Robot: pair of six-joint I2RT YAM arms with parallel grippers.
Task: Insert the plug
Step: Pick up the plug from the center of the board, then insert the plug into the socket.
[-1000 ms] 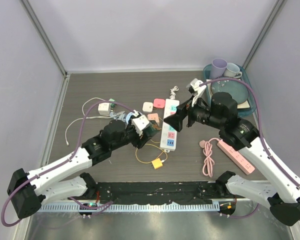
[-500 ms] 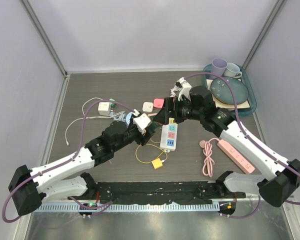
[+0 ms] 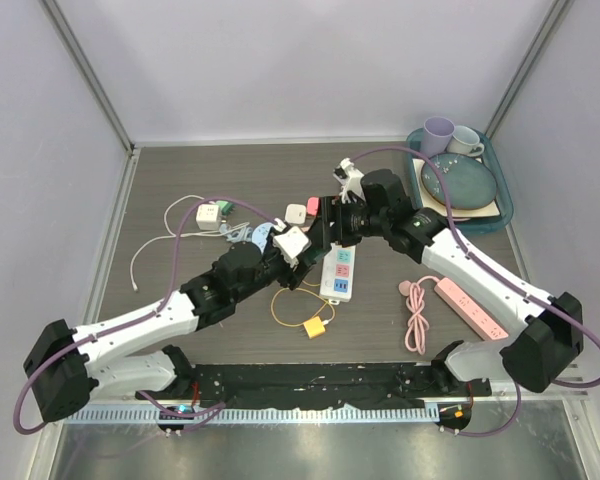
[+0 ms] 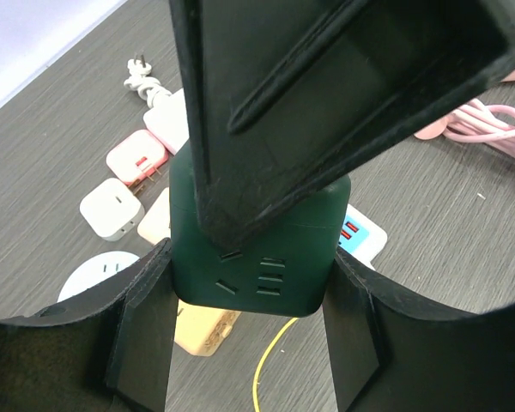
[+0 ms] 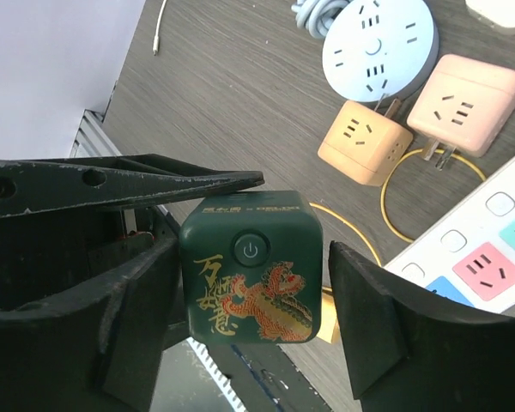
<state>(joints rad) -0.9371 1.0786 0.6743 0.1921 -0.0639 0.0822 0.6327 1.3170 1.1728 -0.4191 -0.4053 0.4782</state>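
1. Filling the middle of the view, the dark wood-grain table (image 3: 230, 170) carries a scatter of sockets and cables. A teal tray (image 3: 507, 205) of dishes sits at its far right corner.
2. Both arms reach inward and meet over the middle of the table, with the left gripper (image 3: 298, 260) and right gripper (image 3: 327, 235) nose to nose.
3. A white power strip (image 3: 340, 270) lies flat just beside that meeting point. A pink power strip (image 3: 472, 312) lies well apart near the right edge.
4. The dark green cube plug (image 4: 257, 257) is held off the table between the two grippers, near the white strip.
5. The left fingers (image 4: 142, 335) are clamped on two opposite sides of the cube, whose slotted face is turned toward the left wrist camera.
6. The right fingers (image 5: 369, 309) flank the cube's other sides, and its button and dragon print face that camera. Whether they press on it or stand just off it, I cannot tell.
7. An orange adapter (image 5: 365, 142) and a pink adapter (image 5: 463, 103) lie side by side on the table below.
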